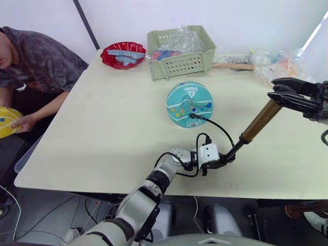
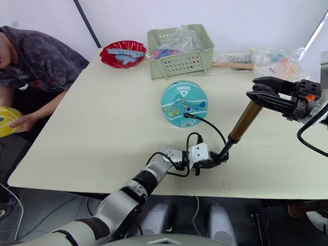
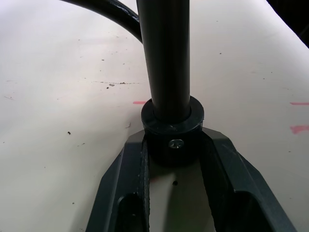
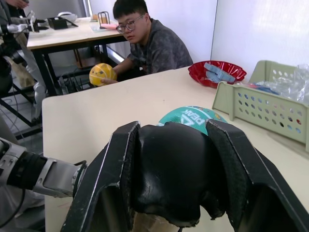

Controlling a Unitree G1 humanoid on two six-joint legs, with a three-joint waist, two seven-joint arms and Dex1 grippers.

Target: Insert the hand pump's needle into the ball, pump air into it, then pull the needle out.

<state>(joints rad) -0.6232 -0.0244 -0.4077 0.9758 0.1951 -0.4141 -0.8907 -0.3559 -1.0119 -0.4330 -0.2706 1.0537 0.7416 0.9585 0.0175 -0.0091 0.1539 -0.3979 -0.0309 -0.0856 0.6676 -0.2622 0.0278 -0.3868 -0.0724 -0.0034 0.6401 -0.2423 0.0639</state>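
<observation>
- The hand pump slants up beside the ball on the worktop; it's light and rigid.
- My left hand pinches its base cap, my right hand its T-handle.
- The hose is floppy, and runs loose from the pump to the ball.

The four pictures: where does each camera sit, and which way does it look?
Left eye: on the head, looking down over the table, the ball and both arms.
Right eye: beside it, same scene.
Left wrist: along the left gripper, whose fingers clamp the hand pump at its base.
Right wrist: along the right gripper, shut on the pump's handle, towards a seated person.
Both eyes and the right wrist share the ball.
</observation>
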